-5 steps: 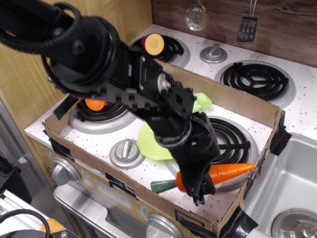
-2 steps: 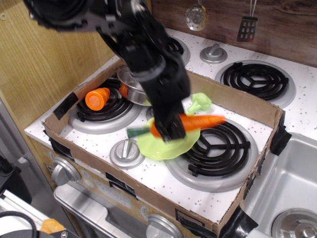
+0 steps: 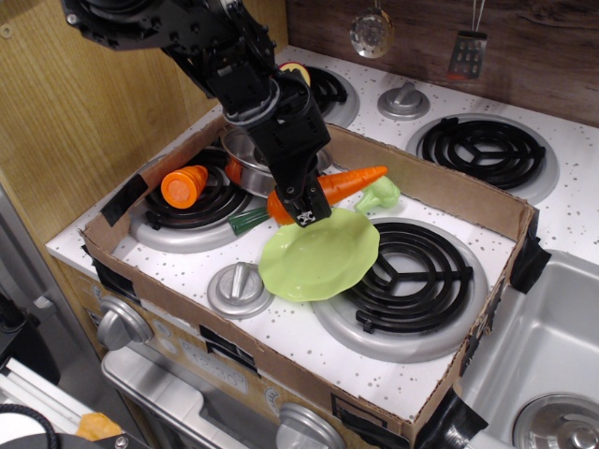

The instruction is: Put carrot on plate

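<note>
A toy stove (image 3: 562,201) with black coil burners fills the bench, and a shallow cardboard tray (image 3: 440,182) sits across its front half. The black robot arm (image 3: 201,42) reaches in from the back-left corner. Its gripper (image 3: 304,208) is clamped around the thick part of the carrot (image 3: 342,183), which hangs in the air tilted, tip toward the back-right and green stem toward the front-left, over the plate's back rim. The light green plate (image 3: 323,257) lies near the tray's middle, overlapping the front-right burner. A steel pot (image 3: 245,159) stands behind the arm, by the tray's back-left edge. A stubby orange piece (image 3: 184,185) rests on the left burner. A green broccoli (image 3: 379,196) lies just behind the plate.
</note>
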You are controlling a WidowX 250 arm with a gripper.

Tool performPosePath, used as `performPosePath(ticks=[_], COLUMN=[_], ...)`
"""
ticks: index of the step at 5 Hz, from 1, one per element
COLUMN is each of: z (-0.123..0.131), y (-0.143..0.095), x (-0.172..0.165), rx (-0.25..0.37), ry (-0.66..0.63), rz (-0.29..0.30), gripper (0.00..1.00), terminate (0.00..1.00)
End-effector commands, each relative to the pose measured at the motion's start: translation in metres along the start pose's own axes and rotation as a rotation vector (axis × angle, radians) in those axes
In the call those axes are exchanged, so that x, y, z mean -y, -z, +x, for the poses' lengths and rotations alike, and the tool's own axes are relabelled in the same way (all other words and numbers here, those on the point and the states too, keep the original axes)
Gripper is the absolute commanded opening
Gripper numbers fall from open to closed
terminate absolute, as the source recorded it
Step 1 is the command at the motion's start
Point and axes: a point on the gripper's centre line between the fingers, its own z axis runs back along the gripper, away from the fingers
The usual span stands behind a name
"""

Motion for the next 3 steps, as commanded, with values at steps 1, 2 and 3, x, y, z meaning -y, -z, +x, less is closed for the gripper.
performPosePath(ticks=[1, 2, 3], z=[-0.005, -0.009, -0.012], y=[-0.003, 0.001, 0.005], x=[0.007, 0.016, 0.019], rx=[-0.047, -0.159, -0.214], ry=[-0.215, -0.32, -0.31], rz=[0.111, 0.128, 0.125], gripper=[0.0, 0.0, 0.0], terminate=[0.0, 0.0, 0.0])
